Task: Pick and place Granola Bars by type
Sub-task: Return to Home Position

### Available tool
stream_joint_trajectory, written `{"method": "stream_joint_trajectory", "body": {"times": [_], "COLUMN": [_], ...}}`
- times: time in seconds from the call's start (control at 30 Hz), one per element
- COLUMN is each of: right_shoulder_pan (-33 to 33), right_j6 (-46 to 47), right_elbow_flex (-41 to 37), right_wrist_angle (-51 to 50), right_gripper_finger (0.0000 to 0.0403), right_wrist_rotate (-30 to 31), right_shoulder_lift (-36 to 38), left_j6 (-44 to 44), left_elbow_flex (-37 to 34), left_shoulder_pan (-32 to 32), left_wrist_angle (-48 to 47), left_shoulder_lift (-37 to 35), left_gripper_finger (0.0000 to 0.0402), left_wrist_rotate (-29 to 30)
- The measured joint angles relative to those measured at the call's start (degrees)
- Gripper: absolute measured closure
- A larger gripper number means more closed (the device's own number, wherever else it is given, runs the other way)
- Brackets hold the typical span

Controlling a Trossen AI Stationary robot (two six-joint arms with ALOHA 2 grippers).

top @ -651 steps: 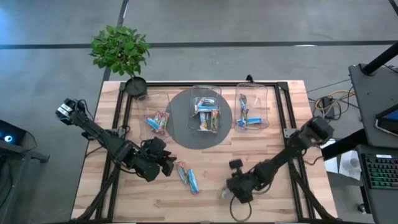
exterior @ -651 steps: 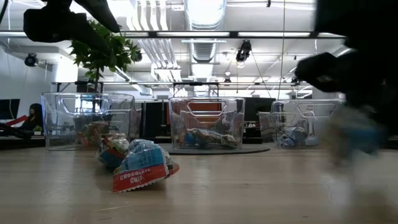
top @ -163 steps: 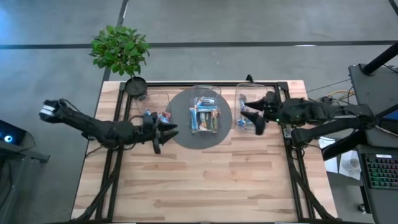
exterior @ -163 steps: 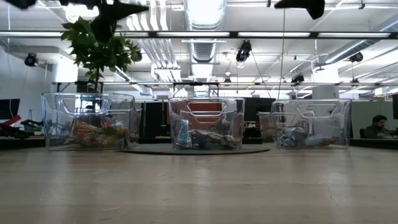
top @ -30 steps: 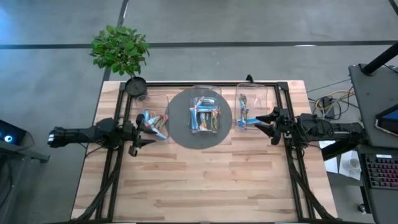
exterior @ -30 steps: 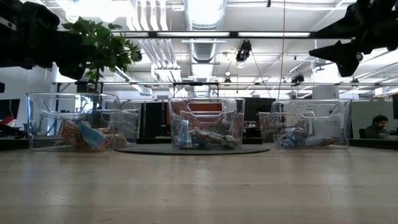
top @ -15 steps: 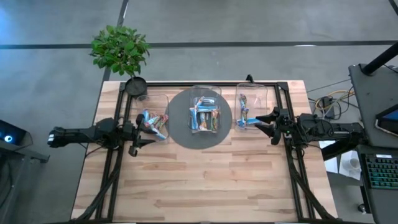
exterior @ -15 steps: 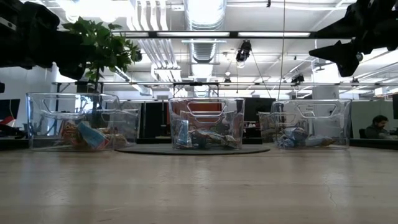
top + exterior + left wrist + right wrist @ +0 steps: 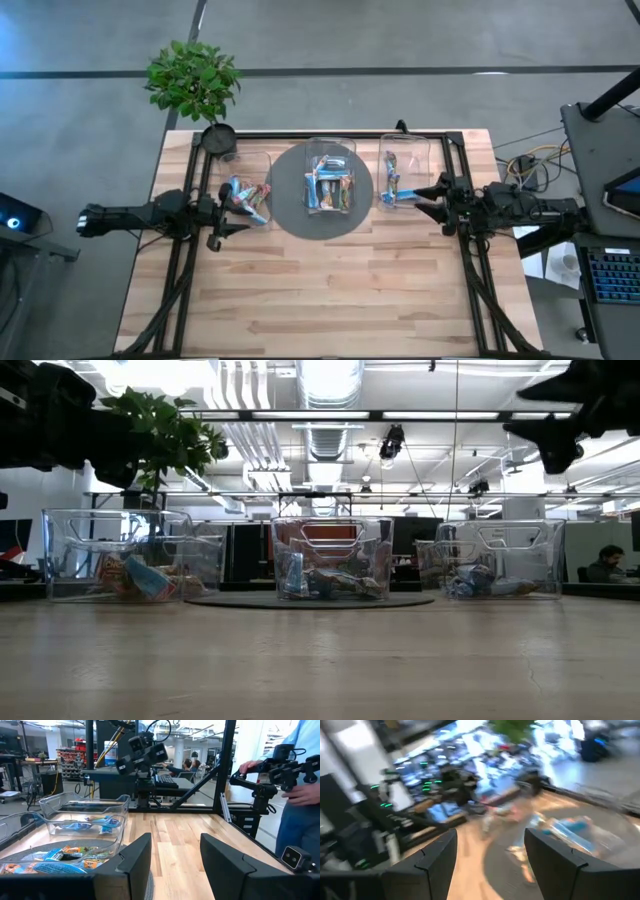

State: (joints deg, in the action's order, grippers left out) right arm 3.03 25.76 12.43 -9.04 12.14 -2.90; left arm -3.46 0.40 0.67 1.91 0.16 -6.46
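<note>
Granola bars in shiny wrappers lie in three clear bins along the table's far side: a left bin (image 9: 247, 195), a centre bin (image 9: 329, 187) on a round grey mat (image 9: 290, 215), and a right bin (image 9: 402, 180). The bars rest on the bin floors (image 9: 140, 576) (image 9: 325, 581) (image 9: 480, 581). My left gripper (image 9: 230, 216) hovers open and empty at the left bin's near left side. My right gripper (image 9: 432, 200) hovers open and empty just right of the right bin. The wrist views show both gaps empty, for the left gripper (image 9: 175, 865) and the right gripper (image 9: 490, 860).
A potted plant (image 9: 195, 85) stands at the far left corner. Bare wood (image 9: 330, 290) makes up the table's near half. Black frame rails (image 9: 465, 250) run along the table's sides. A person (image 9: 306, 785) stands beyond the table's near side beside other arms.
My right gripper has gone up a good way, to beside the right bin, now open and empty. The bars that lay on the table are now in the bins.
</note>
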Motion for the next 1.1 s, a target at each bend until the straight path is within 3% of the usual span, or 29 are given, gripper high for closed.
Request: {"method": "stream_joint_trajectory", "body": {"times": [0.23, 0.3, 0.47, 0.63, 0.83, 1.1], "right_shoulder_pan": [-0.34, -1.13, -4.68, -5.77, -3.59, -0.37], "right_j6": [-18.46, -19.82, -17.82, -19.07, -27.52, -27.69], "right_elbow_flex": [-4.40, -5.97, -11.97, -11.91, -11.91, -11.89], "right_wrist_angle": [9.92, 11.40, 15.60, 14.35, 14.33, 10.88], "right_gripper_finger": [0.0181, 0.0181, 0.0181, 0.0181, 0.0181, 0.0181], "right_wrist_rotate": [-18.23, -20.79, -21.15, -21.05, -21.18, -21.11], "right_shoulder_lift": [2.77, 2.91, 2.91, 2.92, 2.92, 2.92], "left_j6": [0.00, 0.00, 0.00, 0.00, 0.02, 0.00], "left_elbow_flex": [0.00, 0.00, 0.00, 0.00, 0.00, 0.00], "left_shoulder_pan": [-0.02, 0.00, -0.01, 0.00, 0.00, 0.00], "left_wrist_angle": [0.00, 0.02, 0.04, 0.04, 0.04, 0.07], "left_shoulder_lift": [0.18, 0.22, 0.49, 0.51, 0.63, 0.63], "left_gripper_finger": [0.0248, 0.0248, 0.0248, 0.0248, 0.0248, 0.0248], "left_wrist_rotate": [-0.02, 0.00, 0.09, 0.15, 0.15, 0.15]}}
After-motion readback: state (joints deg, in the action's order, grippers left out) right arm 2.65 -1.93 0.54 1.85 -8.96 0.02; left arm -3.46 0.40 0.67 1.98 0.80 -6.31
